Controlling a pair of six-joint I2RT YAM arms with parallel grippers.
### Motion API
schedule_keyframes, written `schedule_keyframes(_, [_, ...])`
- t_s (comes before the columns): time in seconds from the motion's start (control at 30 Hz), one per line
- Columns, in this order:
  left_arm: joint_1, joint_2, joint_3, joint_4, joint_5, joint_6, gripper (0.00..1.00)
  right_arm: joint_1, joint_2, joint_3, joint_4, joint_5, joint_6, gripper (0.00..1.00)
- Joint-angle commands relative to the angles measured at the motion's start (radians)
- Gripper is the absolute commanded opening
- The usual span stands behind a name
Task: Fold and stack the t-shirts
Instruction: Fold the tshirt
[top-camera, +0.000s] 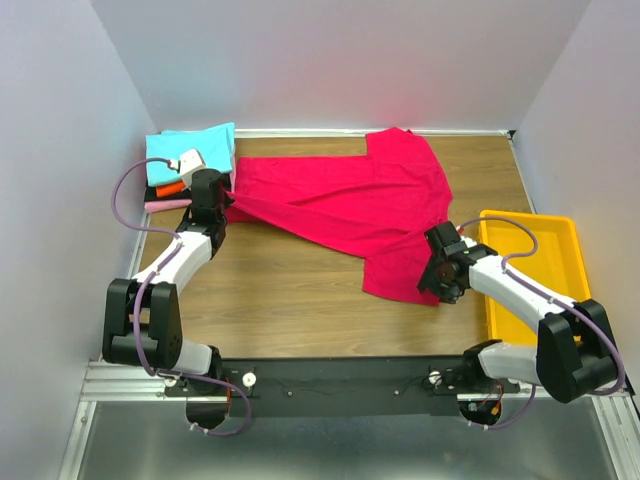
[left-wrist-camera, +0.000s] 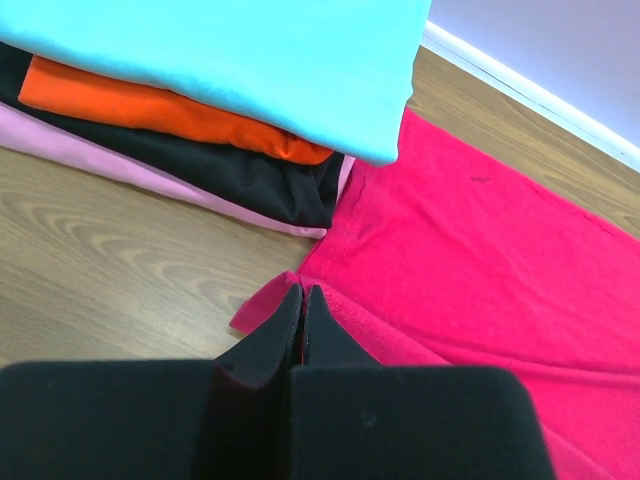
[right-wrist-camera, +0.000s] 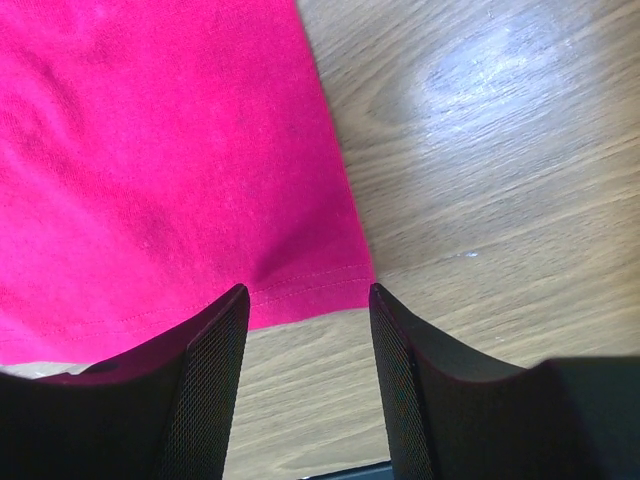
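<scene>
While the crimson t-shirt (top-camera: 340, 205) is spread across the table (top-camera: 290, 300), its left edge is clamped in the left pincer (left-wrist-camera: 303, 300), jaws pressed together on the cloth; just beside it the folded stack (left-wrist-camera: 250, 180) is seen at the far left corner, cyan t-shirt (left-wrist-camera: 220, 60) on top. The right pincer (right-wrist-camera: 308, 300) is held with jaws apart at the shirt's near hem; whether cloth is touched cannot be told.

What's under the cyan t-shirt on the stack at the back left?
Folded orange-red t-shirt, black t-shirt, then pink t-shirt at the bottom. Only their edges show; the cyan t-shirt covers the rest, hiding anything else in the pile.
</scene>
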Motion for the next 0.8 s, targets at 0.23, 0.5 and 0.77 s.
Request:
schedule_keyframes(0.23, [0.021,-0.035,-0.013,0.033,0.013,0.009,0.00,0.006,0.036,-0.012,-0.023,0.015,0.028,0.57])
schedule_keyframes(0.5, [0.026,-0.039,-0.013,0.033,0.019,0.009,0.00,0.008,0.038,-0.058,0.014,0.001,0.041,0.50])
schedule_keyframes(0.77, [0.028,-0.036,-0.012,0.032,0.020,0.009,0.00,0.008,0.048,-0.089,0.065,-0.015,0.053,0.27])
